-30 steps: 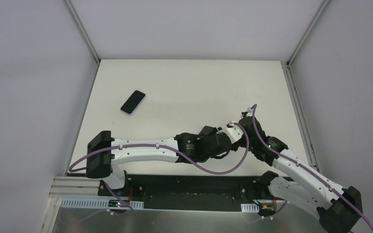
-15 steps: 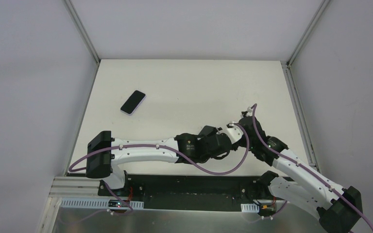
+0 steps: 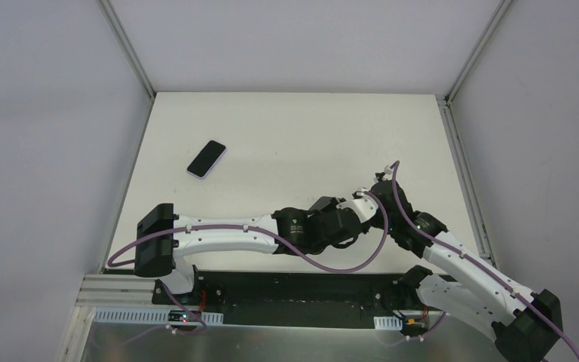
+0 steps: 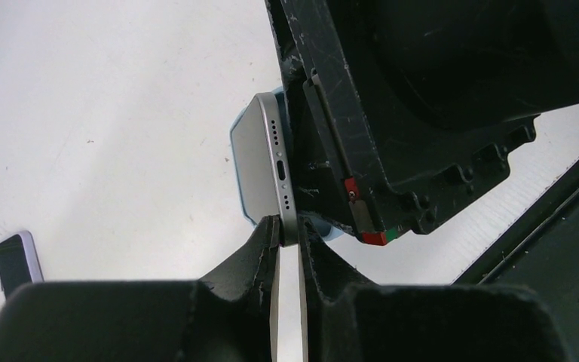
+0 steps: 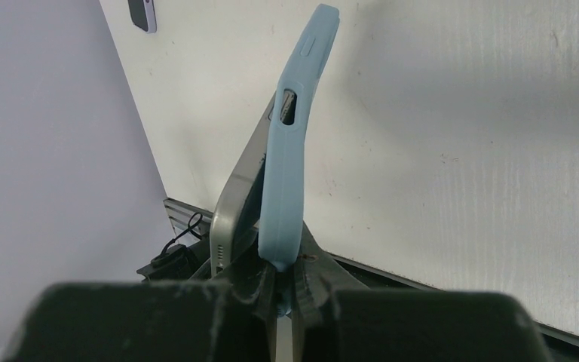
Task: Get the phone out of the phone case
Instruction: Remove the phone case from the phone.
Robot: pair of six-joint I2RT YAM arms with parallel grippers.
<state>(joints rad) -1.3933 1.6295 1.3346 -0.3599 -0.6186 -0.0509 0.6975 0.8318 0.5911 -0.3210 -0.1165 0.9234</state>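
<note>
In the left wrist view my left gripper (image 4: 287,232) is shut on the bottom edge of a silver phone (image 4: 265,162) with its port and speaker holes showing. A light blue case (image 4: 235,154) peeks out behind it. In the right wrist view my right gripper (image 5: 280,273) is shut on the edge of the light blue case (image 5: 290,158), and the silver phone (image 5: 234,207) stands partly peeled away from it on the left. In the top view both grippers, left (image 3: 356,213) and right (image 3: 373,197), meet near the table's front right; the phone and case are hidden there.
A second phone in a pale lilac case (image 3: 206,158) lies on the white table (image 3: 294,136) at the far left; it also shows in the left wrist view (image 4: 16,260). The table's front edge and black rail (image 3: 301,290) run just below the grippers.
My left wrist has shifted slightly toward the right gripper. The right arm and the phone at far left have not moved.
</note>
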